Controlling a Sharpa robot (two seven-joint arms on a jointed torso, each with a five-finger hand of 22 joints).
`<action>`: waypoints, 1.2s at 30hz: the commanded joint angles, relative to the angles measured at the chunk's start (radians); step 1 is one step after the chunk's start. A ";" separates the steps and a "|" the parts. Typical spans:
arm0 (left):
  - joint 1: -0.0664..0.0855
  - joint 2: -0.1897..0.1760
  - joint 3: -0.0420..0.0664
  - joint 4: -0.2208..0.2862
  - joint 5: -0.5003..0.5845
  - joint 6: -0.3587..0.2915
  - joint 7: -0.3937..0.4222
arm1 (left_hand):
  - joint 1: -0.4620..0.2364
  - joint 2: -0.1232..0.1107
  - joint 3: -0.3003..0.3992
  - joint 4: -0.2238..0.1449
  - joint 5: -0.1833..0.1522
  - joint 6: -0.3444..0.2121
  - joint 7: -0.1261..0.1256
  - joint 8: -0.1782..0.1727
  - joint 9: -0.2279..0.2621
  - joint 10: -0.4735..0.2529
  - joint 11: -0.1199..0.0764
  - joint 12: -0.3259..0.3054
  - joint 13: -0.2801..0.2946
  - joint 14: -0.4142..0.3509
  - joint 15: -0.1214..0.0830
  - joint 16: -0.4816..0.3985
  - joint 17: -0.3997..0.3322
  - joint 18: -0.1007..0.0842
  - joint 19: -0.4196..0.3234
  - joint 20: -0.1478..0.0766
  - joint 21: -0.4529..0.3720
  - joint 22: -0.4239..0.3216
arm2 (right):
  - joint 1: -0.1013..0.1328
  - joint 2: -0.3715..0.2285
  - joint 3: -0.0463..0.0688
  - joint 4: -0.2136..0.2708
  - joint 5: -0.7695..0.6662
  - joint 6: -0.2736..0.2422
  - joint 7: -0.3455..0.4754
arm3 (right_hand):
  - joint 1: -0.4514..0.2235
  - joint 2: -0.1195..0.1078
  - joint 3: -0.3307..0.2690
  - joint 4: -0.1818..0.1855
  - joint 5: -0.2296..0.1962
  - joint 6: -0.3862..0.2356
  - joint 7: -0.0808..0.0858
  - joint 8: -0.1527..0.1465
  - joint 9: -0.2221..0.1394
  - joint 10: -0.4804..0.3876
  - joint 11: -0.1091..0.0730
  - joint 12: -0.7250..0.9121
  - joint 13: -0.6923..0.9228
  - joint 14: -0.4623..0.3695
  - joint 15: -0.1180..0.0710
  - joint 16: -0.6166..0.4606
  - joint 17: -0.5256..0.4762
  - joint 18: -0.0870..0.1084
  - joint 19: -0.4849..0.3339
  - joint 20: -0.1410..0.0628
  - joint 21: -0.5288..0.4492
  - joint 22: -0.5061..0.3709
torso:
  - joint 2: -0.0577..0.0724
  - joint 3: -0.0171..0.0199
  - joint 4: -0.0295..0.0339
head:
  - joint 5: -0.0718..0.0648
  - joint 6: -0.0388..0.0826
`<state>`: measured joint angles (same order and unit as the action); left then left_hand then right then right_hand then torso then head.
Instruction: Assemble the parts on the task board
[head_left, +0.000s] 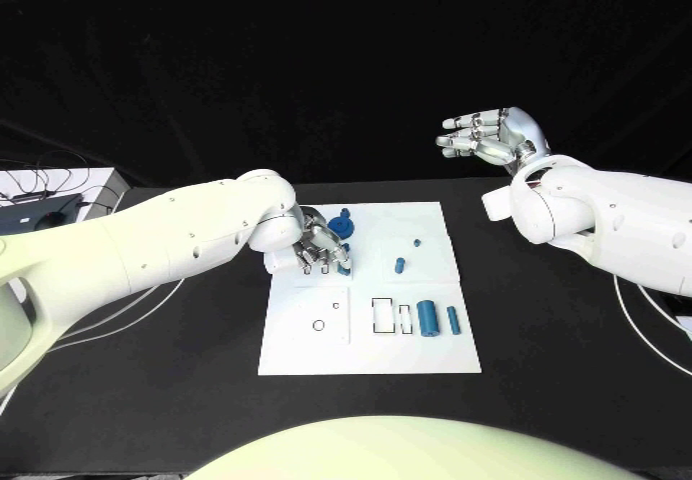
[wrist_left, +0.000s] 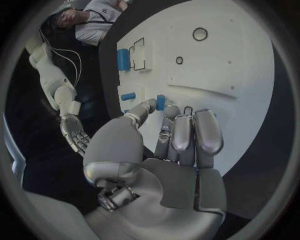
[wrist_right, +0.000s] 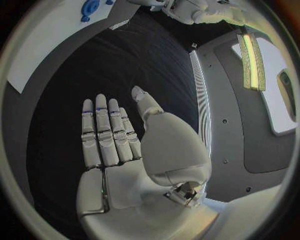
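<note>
Left silver hand (head_left: 320, 247) over flat white task board (head_left: 310, 340), fingertips on a small blue cylindrical part (wrist_left: 160, 102); whether grasped, cannot tell. Right silver hand (head_left: 488, 136) raised, released, empty. Step judged: picking; next calls for a firm pinch.

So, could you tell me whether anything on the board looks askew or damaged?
Nothing stands out. The task board lies flat and square on the table, its blue parts lie loose but intact, and the left robot hand hovers over its far-left corner.
</note>
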<state>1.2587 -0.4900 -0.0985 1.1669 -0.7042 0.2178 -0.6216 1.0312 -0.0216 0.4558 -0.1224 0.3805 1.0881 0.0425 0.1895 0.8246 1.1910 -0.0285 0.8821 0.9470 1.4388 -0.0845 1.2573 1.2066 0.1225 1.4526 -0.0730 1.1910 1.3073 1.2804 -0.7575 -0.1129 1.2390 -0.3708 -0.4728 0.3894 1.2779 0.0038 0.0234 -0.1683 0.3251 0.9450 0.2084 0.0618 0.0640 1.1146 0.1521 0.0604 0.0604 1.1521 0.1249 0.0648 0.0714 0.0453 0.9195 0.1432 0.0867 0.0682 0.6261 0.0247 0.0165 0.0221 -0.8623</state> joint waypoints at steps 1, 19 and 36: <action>0.000 -0.017 0.003 0.025 0.025 -0.048 0.014 | -0.012 -0.004 0.127 -0.085 0.027 0.006 -0.010 0.008 0.092 0.027 -0.019 -0.002 0.002 -0.001 -0.009 0.005 0.000 -0.015 0.005 -0.002 0.000 0.065 | -0.001 0.000 0.000 -0.001 -0.004 0.007 0.004 | 0.006 0.001 -0.006 -0.002 0.006 -0.006 -0.001 0.000 0.000 -0.007 -0.003 0.002 -0.001 -0.007 0.003 -0.003 -0.001 -0.010 -0.006 0.001 0.000 0.001 | -0.001 0.0010 0.0009 | 0.002 -0.001; 0.002 -0.121 0.014 0.130 -0.137 -0.146 0.009 | -0.015 -0.032 0.136 -0.089 0.172 0.023 -0.018 0.030 0.112 0.050 -0.028 -0.013 0.007 0.000 -0.016 0.005 -0.008 -0.017 0.010 -0.012 0.001 0.071 | -0.002 -0.004 -0.001 -0.014 -0.004 0.008 0.007 | 0.008 0.001 -0.010 -0.002 0.006 -0.009 -0.001 0.000 0.000 -0.007 -0.002 0.002 -0.001 -0.007 0.003 -0.003 -0.001 -0.010 -0.006 0.001 0.000 0.001 | -0.010 0.0064 0.0064 | 0.013 -0.004; -0.005 -0.129 -0.007 0.147 -0.229 -0.267 0.012 | -0.019 -0.041 0.154 -0.085 0.187 0.024 -0.021 0.043 0.124 0.057 -0.031 -0.020 0.011 -0.001 -0.019 0.006 -0.015 -0.018 0.013 -0.015 -0.003 0.072 | -0.003 -0.005 -0.002 -0.020 -0.004 0.006 0.008 | 0.008 0.001 -0.011 -0.004 0.006 -0.009 -0.001 0.000 0.000 -0.007 -0.002 0.002 -0.001 -0.007 0.003 -0.003 -0.001 -0.010 -0.006 0.001 0.000 0.001 | -0.010 0.0060 0.0055 | 0.019 -0.010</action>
<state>1.2579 -0.6224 -0.1038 1.3108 -0.8966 0.0045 -0.6216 1.0049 -0.0585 0.4737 -0.1045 0.5605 1.0894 0.0412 0.2282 0.9431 1.2032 -0.0195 0.8663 0.9565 1.4363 -0.0964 1.2573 1.1924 0.1222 1.4634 -0.0837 1.1911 1.3079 1.2773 -0.7621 -0.1151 1.2206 -0.3711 -0.4721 0.3903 1.2779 0.0038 0.0194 -0.1725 0.3251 0.9451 0.2083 0.0618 0.0640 1.1147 0.1520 0.0604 0.0604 1.1484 0.1286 0.0648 0.0715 0.0453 0.9195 0.1431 0.0867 0.0681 0.6156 0.0315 0.0229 0.0396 -0.8717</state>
